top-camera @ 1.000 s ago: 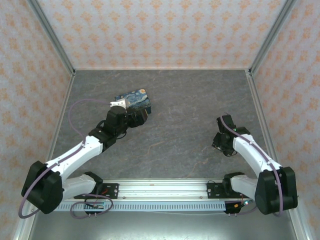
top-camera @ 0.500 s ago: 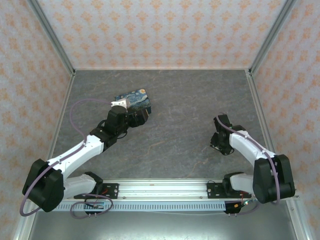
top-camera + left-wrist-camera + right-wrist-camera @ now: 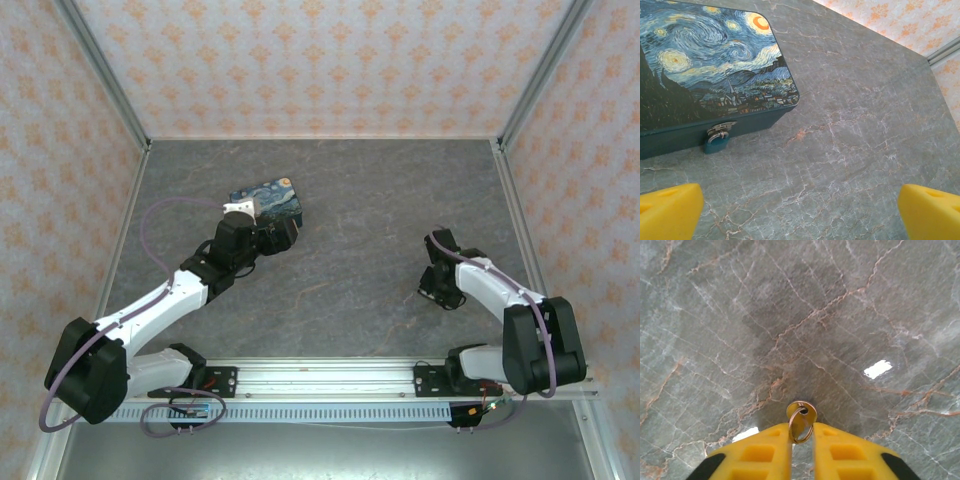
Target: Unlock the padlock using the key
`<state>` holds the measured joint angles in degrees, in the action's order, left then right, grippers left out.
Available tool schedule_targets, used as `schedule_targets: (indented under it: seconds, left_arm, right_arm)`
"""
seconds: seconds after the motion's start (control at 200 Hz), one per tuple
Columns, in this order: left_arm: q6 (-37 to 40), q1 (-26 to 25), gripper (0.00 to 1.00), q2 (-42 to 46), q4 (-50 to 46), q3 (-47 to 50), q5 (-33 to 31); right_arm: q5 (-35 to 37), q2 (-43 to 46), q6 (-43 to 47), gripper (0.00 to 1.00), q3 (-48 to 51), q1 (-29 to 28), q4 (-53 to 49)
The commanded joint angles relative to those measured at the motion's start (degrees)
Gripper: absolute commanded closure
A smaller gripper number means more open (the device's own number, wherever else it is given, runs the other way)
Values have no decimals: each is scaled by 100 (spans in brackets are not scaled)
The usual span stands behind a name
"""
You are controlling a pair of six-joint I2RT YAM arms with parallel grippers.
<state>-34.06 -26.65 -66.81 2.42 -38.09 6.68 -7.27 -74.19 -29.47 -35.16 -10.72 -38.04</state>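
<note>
A tiny teal padlock (image 3: 716,144) hangs from the metal hasp on the front wall of the dark-blue starry-night tin (image 3: 705,75). My left gripper (image 3: 800,212) is open, its yellow fingers (image 3: 667,210) spread wide over bare table a little in front of the tin (image 3: 268,200). In the top view the left gripper (image 3: 275,235) hovers just beside the tin's near edge. At the right side of the table my right gripper (image 3: 802,432) points down, shut on a brass key (image 3: 802,414) with a ring; the key's round head sticks out past the fingertips. The right gripper (image 3: 440,290) is low over the table.
Grey marble-patterned table top (image 3: 370,230) is walled by patterned panels with aluminium posts (image 3: 105,75). A wide stretch of bare surface lies between the tin and the right gripper. The arm bases sit on the rail (image 3: 320,375) at the near edge.
The right arm has drawn its gripper slightly left and inward, its elbow swinging closer to the base. The left arm and the tin have stayed put.
</note>
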Motion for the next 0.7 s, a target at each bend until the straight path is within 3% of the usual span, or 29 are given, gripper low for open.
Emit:
schedule_targets:
  seconds: [0.0,0.23,0.425,0.591,0.696]
  left_arm:
    - [14,-44,0,-34,88,-124,5]
    - [14,-53,0,-17,64,-140,6]
    - [-17,-65,0,44,30,-183,101]
    - [-146,-75,0,115,68,-269,495]
    - [-452,-101,2,143,255,-296,931]
  right_arm:
    - [132,-26,-2,88,-3,-31,-16]
    - [103,92,-13,99,-33,-35,-79]
    - [-106,468,-29,100,-44,-35,-20]
    - [-954,985,-124,100,-20,-35,451]
    - [-1765,1415,-493,100,147,-35,1337]
